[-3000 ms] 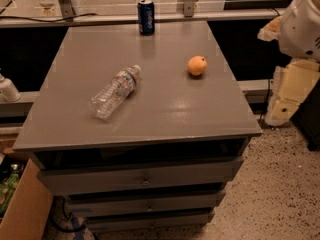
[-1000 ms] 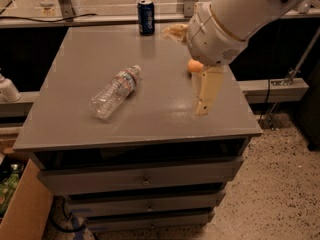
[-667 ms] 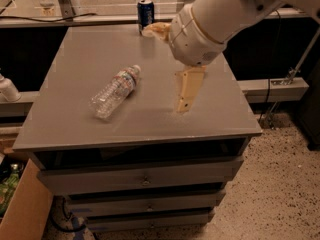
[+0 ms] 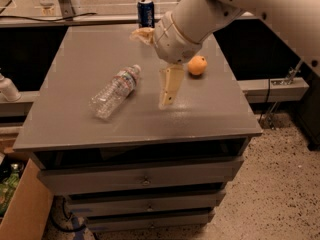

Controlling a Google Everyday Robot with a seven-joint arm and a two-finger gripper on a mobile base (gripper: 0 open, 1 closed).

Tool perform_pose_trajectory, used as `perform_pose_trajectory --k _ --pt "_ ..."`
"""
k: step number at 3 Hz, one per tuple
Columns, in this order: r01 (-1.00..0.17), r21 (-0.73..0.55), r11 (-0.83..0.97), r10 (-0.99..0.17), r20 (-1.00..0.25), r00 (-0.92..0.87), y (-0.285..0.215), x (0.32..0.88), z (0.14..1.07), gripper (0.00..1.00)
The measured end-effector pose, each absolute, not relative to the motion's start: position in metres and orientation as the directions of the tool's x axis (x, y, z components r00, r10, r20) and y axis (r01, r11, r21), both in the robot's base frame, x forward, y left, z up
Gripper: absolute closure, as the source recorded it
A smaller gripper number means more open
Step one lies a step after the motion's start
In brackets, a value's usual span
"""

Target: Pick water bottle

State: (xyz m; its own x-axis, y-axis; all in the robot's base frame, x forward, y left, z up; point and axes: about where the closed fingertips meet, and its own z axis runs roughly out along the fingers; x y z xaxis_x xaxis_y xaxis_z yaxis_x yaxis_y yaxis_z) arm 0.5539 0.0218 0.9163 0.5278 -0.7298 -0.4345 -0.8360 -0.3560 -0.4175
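The water bottle point(image 4: 114, 91) lies on its side on the grey cabinet top point(image 4: 75, 54), left of centre, with its white cap pointing to the back right. It is clear and ribbed with a pale label band. My gripper point(image 4: 149, 69) hangs above the middle of the top, just right of the bottle's cap end and not touching it. Its two pale fingers are spread wide apart and hold nothing: one finger point(image 4: 170, 86) points down toward the top, the other points left.
A blue soda can point(image 4: 145, 11) stands at the back edge. An orange point(image 4: 197, 65) lies right of the gripper. The cabinet has drawers below. A cardboard box point(image 4: 22, 209) sits on the floor at the lower left. Speckled floor lies to the right.
My arm has swung in from the right and moved left over the top toward the bottle. The orange now shows to its right. The bottle, can and orange have not moved.
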Motion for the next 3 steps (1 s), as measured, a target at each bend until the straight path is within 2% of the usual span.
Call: perform_pose_trajectory --k 3 --pt "-0.871 -0.318 -0.374 -0.695 -0.526 0.491 0.062 0.605 0.868 0.00"
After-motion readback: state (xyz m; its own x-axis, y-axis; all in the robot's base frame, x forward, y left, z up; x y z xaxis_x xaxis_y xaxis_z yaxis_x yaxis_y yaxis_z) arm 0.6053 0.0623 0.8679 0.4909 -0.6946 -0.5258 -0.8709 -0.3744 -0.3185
